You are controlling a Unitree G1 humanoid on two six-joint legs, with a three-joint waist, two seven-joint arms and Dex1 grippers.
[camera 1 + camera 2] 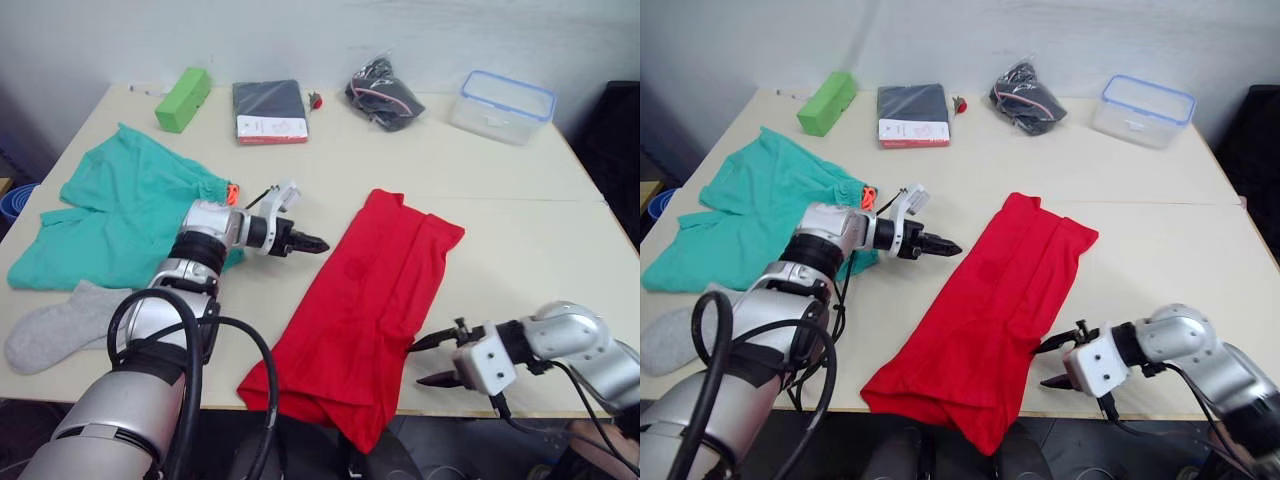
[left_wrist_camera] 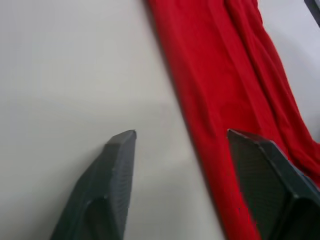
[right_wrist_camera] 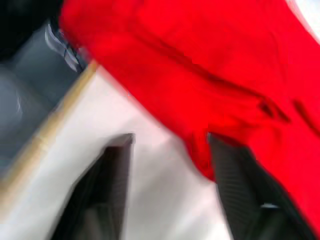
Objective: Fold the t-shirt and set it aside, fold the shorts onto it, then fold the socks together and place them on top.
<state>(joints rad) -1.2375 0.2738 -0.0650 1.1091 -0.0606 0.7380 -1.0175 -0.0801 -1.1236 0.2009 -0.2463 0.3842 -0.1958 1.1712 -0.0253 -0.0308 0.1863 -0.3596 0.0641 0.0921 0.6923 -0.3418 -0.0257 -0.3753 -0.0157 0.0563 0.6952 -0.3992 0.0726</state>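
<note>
The red t-shirt (image 1: 372, 290) lies folded lengthwise into a long strip, slanting across the table's middle, its lower end hanging over the front edge. My left gripper (image 1: 320, 243) is open just left of the strip's upper half, with its fingers (image 2: 116, 180) over bare table beside the red cloth (image 2: 225, 75). My right gripper (image 1: 424, 360) is open at the strip's right edge near the table front, holding nothing. The teal shorts (image 1: 110, 210) lie spread at the left. The grey socks (image 1: 55, 325) rest at the front left corner.
Along the back edge stand a green block (image 1: 183, 98), a dark packaged garment (image 1: 269, 110), a black bag (image 1: 385, 97) and a clear container with a blue rim (image 1: 501, 105). Bare table (image 1: 520, 230) stretches right of the t-shirt.
</note>
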